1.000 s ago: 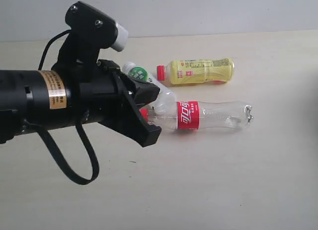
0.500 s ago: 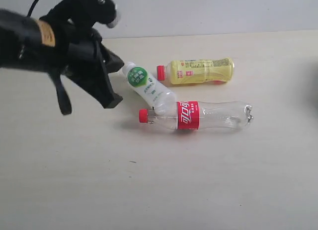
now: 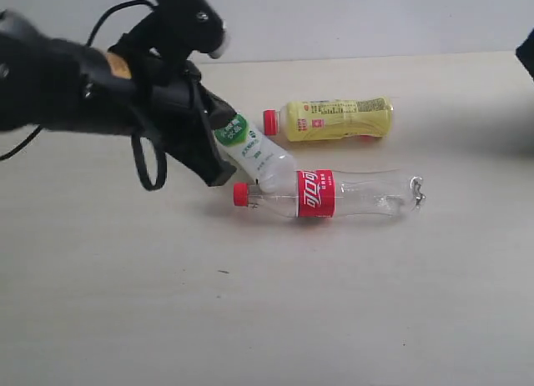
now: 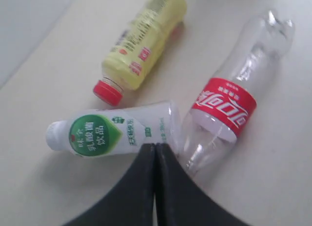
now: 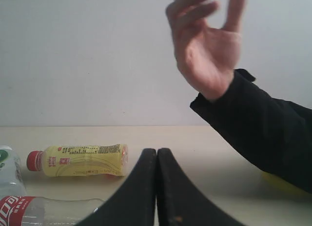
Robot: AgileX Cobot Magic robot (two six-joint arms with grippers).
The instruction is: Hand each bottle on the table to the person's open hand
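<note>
Bottles lie on their sides on the table (image 3: 250, 319), three in sight. In the exterior view the clear bottle (image 3: 334, 194) sits near the middle, red cap at 9 o'clock. The white bottle (image 3: 254, 152) slants off at 10 o'clock from that cap, its base against the clear bottle's shoulder. The yellow bottle (image 3: 338, 119) is at 12 o'clock of the clear one, apart from it, red cap at 9 o'clock.

The left gripper (image 3: 219, 176) is at 9 o'clock of the white bottle, jaws pressed together and holding nothing. Its tips are well above the bottle, not touching it. The right gripper (image 5: 157, 155) also has its jaws pressed together and empty. Its wrist view shows a hand (image 5: 207, 55) raised off the table, palm open, fingers loosely bent, in a black sleeve (image 5: 263, 128)
</note>
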